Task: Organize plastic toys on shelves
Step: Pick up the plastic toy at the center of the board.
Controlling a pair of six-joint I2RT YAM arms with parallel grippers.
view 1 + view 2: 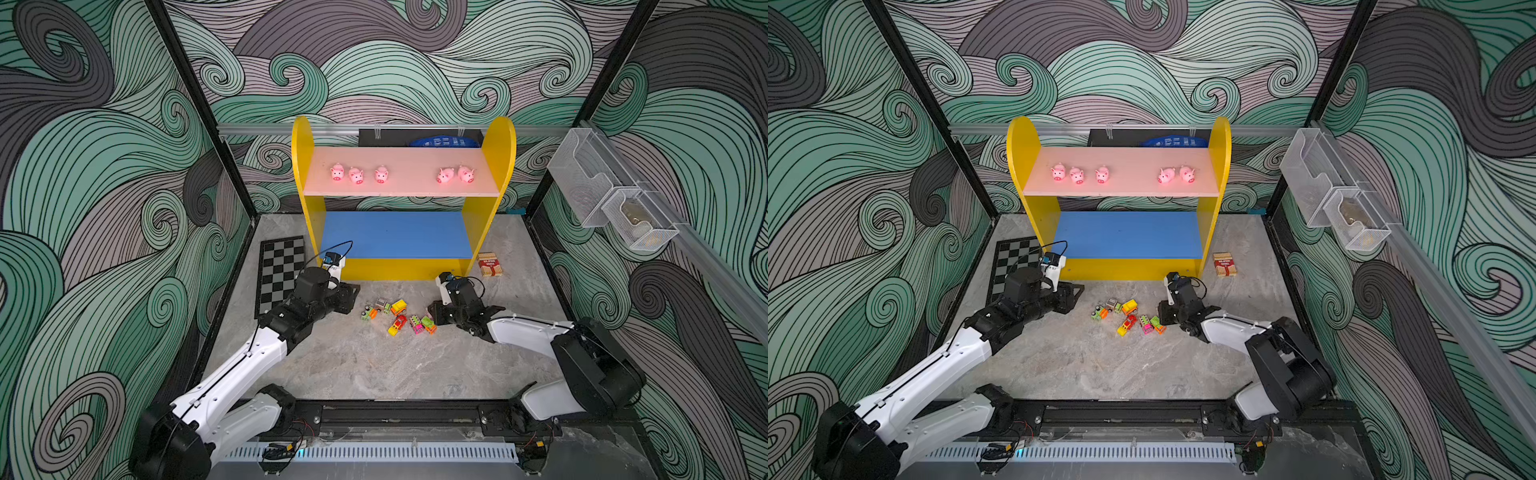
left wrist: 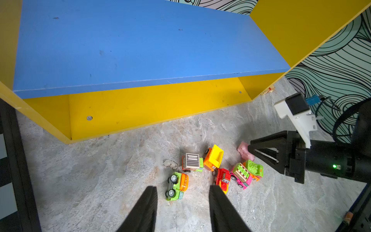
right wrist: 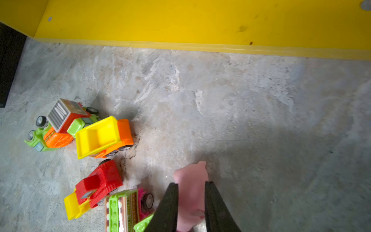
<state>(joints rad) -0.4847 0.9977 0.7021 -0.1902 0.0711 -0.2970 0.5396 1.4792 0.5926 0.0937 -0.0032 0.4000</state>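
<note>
Right gripper [image 3: 191, 183] pinches the pink pig [image 3: 190, 173] low on the floor [image 1: 353, 365] just in front of the yellow shelf unit [image 1: 482, 224]; best lifted straight up, clear of the toy vehicles [image 1: 398, 325], before swinging to the unit's pink top board [image 1: 411, 188]; left gripper [image 2: 183, 187] hangs half-open, empty.

Five pigs [image 1: 1101, 174] line the shelves' [image 1: 1220, 166] upper board; toy vehicles [image 1: 1128, 318] cluster on the table [image 1: 1100, 370] between left hand [image 1: 1076, 294] and right hand [image 1: 1162, 312].
</note>
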